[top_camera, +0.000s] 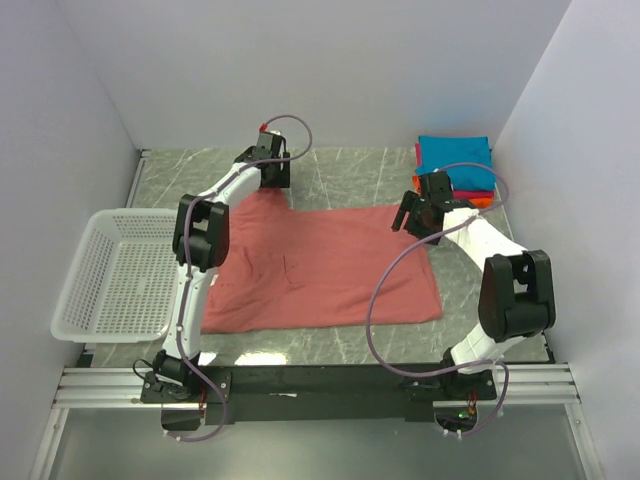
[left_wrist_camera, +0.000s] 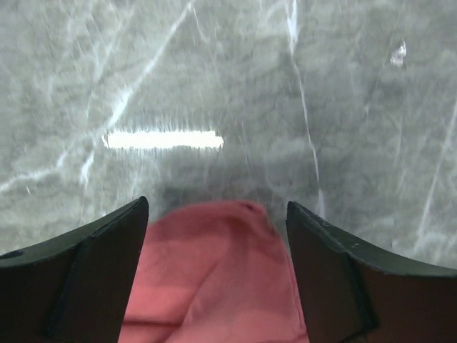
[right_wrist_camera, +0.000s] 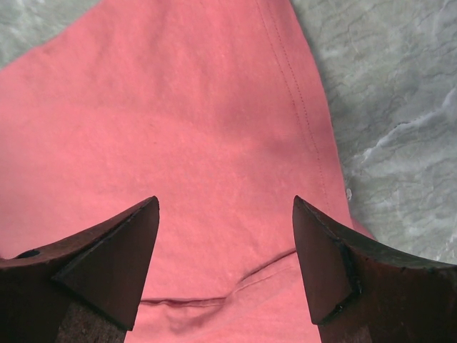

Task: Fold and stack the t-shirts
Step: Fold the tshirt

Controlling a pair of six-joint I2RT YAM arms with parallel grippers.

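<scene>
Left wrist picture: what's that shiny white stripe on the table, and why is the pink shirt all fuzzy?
Left wrist view: the stripe is glare, likely a light reflected in the glossy table; the salmon shirt looks soft, probably because it is too close to the lens. Right wrist view: no glare, and the stitching is sharp. Top view: even light, only faint shadows.

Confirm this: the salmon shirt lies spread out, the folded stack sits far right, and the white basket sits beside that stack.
No: the top external view shows the white basket at the left edge, far from the folded stack. The rest holds.
</scene>
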